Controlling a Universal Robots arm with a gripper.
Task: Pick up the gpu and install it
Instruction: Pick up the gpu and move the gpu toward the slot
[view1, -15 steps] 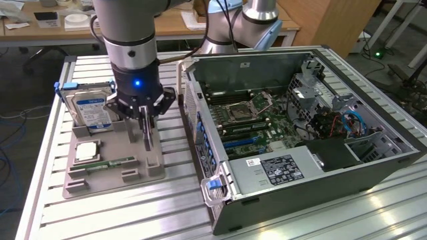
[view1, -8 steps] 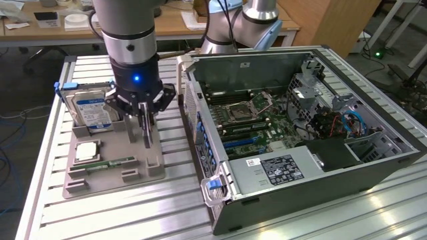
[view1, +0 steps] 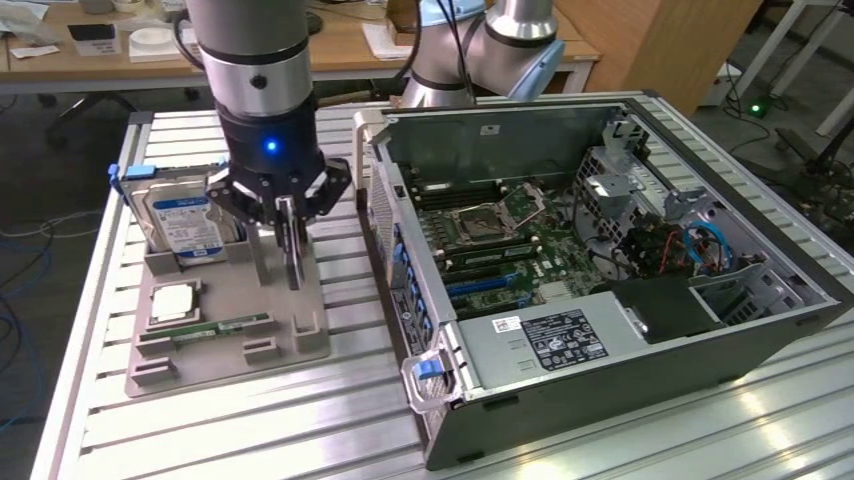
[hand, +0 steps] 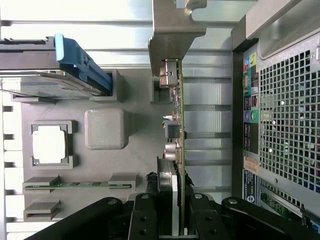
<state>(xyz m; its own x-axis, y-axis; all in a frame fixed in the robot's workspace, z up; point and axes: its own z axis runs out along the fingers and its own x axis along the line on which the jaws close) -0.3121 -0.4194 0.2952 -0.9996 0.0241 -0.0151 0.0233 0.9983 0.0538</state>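
Note:
The gpu (view1: 292, 262) is a thin dark card standing on edge over the grey fixture tray (view1: 254, 295), close beside the open computer case (view1: 601, 330). My gripper (view1: 286, 215) comes down from above, shut on the card's upper edge. In the wrist view the gpu (hand: 178, 115) shows edge-on, with its silver-grey bracket (hand: 172, 30) at the far end and my gripper (hand: 172, 202) clamped on either side. Whether the card has left its holder I cannot tell. The motherboard (view1: 494, 245) lies exposed inside the case.
On the tray sit a silver hard drive (view1: 180, 220) with a blue-white label, a square processor chip (view1: 174, 302) and a green memory stick (view1: 220, 328). The case's perforated rear wall (hand: 285, 125) stands close to the card. A second arm's base (view1: 474, 60) rises behind the case.

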